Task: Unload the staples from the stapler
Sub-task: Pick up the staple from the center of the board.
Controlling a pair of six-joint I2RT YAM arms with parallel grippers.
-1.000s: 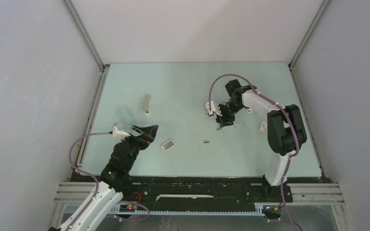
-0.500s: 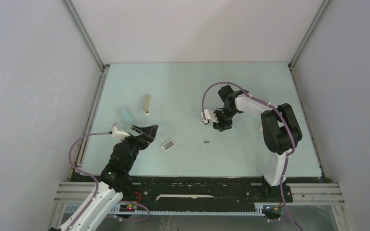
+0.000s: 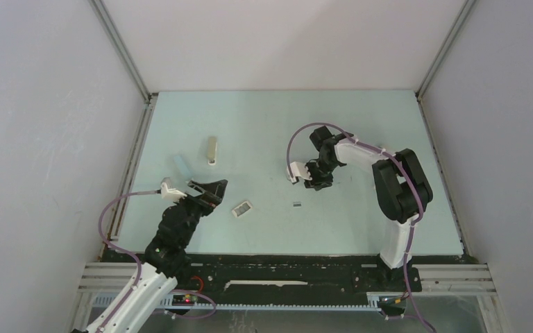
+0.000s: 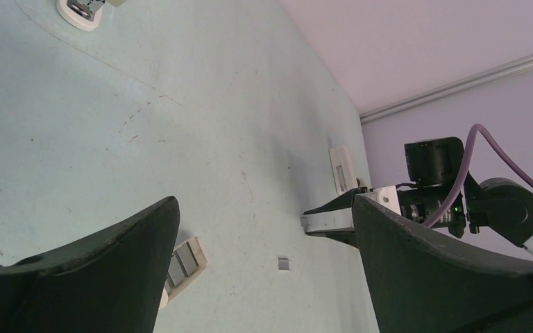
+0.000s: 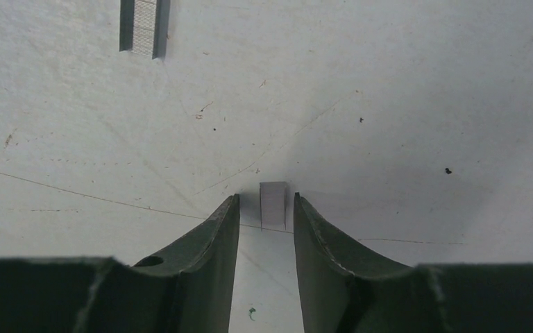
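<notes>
Nearest, at 8 o'clock on the tabletop (image 3: 264,118), the left fingers (image 3: 208,187) are held spread wide and empty. At their 4 o'clock a small printed box (image 3: 243,208) is lying, and further to its 3 o'clock a loose strip of staples (image 3: 296,204). Beyond, at 1 o'clock from that strip, the right fingers (image 3: 317,176) are set narrow on either side of a short staple piece (image 5: 273,203). Slivers of gap are left, so no grip is shown. The stapler (image 4: 342,168) is seen just beyond the left fingers. With staples already out on the tabletop, the unloading is judged largely done; whether any are left inside cannot be told.
</notes>
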